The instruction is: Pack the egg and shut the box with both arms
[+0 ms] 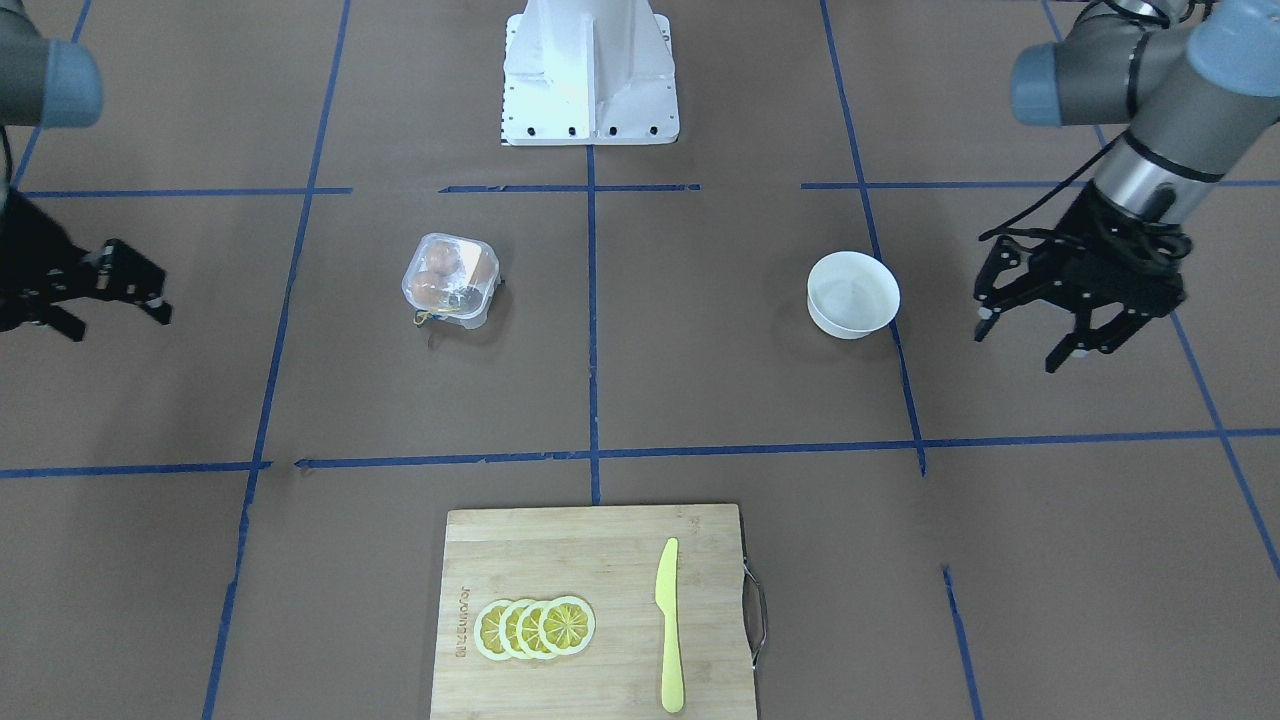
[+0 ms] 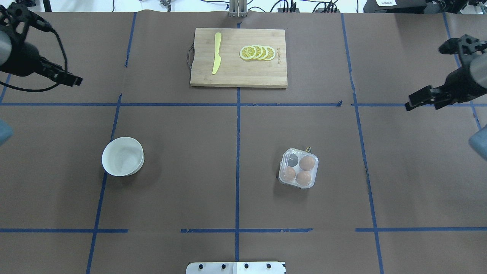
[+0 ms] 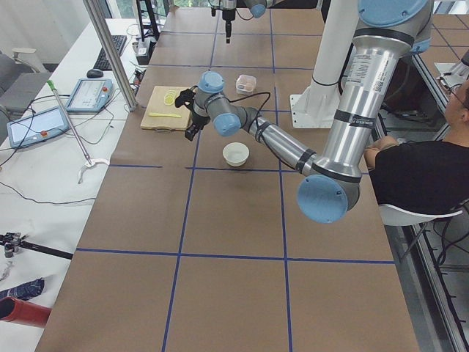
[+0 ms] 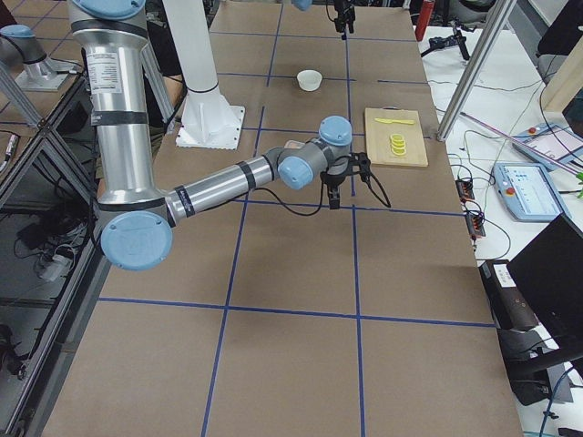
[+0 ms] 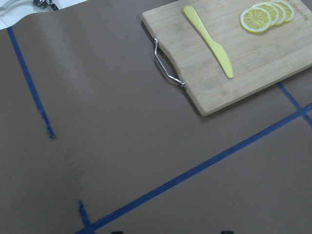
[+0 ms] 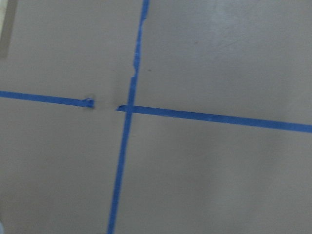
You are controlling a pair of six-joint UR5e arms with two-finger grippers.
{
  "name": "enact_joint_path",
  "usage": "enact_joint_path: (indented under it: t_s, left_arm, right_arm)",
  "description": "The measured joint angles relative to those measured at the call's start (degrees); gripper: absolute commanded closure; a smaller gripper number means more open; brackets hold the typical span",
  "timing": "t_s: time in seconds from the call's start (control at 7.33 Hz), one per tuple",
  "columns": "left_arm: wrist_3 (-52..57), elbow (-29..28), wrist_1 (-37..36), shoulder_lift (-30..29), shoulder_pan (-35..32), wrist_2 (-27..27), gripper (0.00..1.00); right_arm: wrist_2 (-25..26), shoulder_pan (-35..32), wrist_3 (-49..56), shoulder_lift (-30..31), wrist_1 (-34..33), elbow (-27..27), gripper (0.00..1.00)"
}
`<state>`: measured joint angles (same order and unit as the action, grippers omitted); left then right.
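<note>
**Box on the right half, both grippers open and empty**

Nearest the robot, the box (image 2: 298,168) sits on the table's (image 2: 190,190) right half, roughly square and turned slightly askew. Three eggs (image 2: 303,177) fill three cups and the fourth is bare. The lid looks shut, though clear plastic leaves that unsure. The bowl (image 2: 122,156) stands well apart on the left half. Farther out, the right gripper (image 1: 118,318) hangs with fingers spread. It is the nearer one, with the box lying inward and robot-ward of it. The left gripper (image 1: 1022,342) is only partly open. Farthest lies the board (image 2: 239,74).
</note>
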<state>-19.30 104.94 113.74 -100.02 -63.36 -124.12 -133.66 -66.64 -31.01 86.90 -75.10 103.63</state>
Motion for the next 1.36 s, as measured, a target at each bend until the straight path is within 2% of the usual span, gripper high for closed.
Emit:
enact_joint_path:
  t_s: [0.27, 0.41, 0.68, 0.95, 1.36]
  left_arm:
    - [7.76, -0.91, -0.57, 6.95, -7.93, -6.49, 0.0]
    - [9.05, -1.23, -0.73, 10.08, -10.73, -8.2, 0.0]
    - [11.01, -2.08, -0.81, 15.98, -16.17, -9.08, 0.0]
    - [14.96, -3.6, -0.46, 19.47, -19.94, -8.58, 0.0]
    - [17.01, -7.35, -1.47, 17.49, -20.43, -8.21, 0.0]
  right_arm:
    - [-4.17, -12.57, 19.21, 1.56, -1.2, -9.17, 0.0]
    - [-5.23, -17.72, 27.79, 1.77, -4.35, -12.2, 0.0]
    - [-5.56, -24.66, 42.82, 1.34, -15.25, -13.67, 0.0]
    - [-5.12, -26.51, 47.19, 0.86, -19.2, -13.67, 0.0]
    - [-4.99, -27.72, 47.86, 1.18, -19.82, -12.18, 0.0]
